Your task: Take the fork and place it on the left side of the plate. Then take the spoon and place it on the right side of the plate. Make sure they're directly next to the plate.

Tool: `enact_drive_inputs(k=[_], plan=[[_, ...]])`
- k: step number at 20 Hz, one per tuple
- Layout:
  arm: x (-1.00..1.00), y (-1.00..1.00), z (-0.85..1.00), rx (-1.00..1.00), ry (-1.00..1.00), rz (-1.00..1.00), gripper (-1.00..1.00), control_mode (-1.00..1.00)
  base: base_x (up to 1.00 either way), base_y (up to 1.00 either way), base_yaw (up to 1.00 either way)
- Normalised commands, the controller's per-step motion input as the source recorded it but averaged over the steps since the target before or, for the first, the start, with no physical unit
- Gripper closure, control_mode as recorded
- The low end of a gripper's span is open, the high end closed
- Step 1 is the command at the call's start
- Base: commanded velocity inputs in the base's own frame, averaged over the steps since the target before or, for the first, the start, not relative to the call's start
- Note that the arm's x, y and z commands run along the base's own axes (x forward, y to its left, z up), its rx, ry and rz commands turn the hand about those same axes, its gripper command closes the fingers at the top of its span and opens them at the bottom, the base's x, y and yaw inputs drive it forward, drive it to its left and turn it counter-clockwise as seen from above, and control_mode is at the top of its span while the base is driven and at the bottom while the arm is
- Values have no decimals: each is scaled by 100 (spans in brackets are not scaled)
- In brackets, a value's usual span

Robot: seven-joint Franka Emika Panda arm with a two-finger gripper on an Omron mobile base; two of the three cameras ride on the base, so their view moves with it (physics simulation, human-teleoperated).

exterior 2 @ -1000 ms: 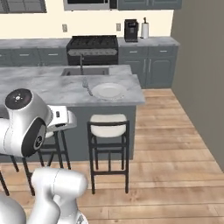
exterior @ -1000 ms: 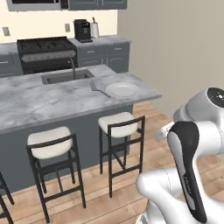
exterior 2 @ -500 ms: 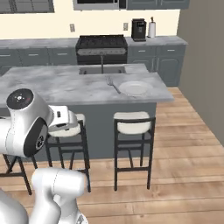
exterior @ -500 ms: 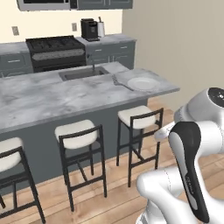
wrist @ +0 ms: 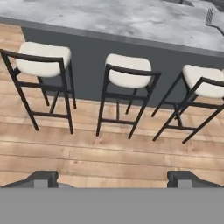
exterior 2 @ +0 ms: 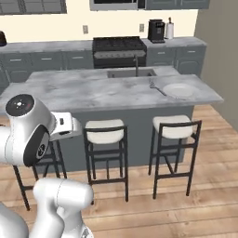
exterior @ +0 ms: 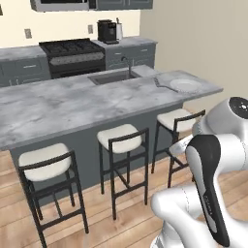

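Observation:
The white plate [exterior: 184, 85] lies near the right end of the grey marble island; the same plate [exterior 2: 178, 89] shows in the right base view. Just left of it lies the grey fork [exterior: 162, 82], handle angled toward the plate [exterior 2: 157, 88]; its tines [wrist: 210, 17] peek in at the hand view's top right corner. I cannot make out the spoon at this distance. My gripper [wrist: 113, 178] hangs open over the wooden floor, well short of the island, with nothing between its fingertips [wrist: 43, 177].
Three black-framed stools with white seats [wrist: 130, 70] stand along the island's near side. A sink with faucet [exterior 2: 132, 72] is set into the island behind the fork. Stove [exterior: 72, 53] and coffee machine [exterior: 106, 31] line the back wall.
The whole picture has shifted right as the base drove left: the plate's end of the island now sits at the right, and more stools show. Fork and plate stay put.

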Motion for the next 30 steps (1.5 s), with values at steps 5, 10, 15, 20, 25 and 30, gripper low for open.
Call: enact_drive_inputs(k=[5,10,15,20,25,30], plan=[[0,0,0,0,0,0,-100,100,0,100,-15],[0,0,0,0,0,0,-100,100,1,100,-12],[0,0,0,0,0,0,-100,100,16,100,0],[0,0,0,0,0,0,-100,100,31,100,18],[0,0,0,0,0,0,-100,100,29,100,30],[0,0,0,0,0,0,-100,100,27,100,33]])
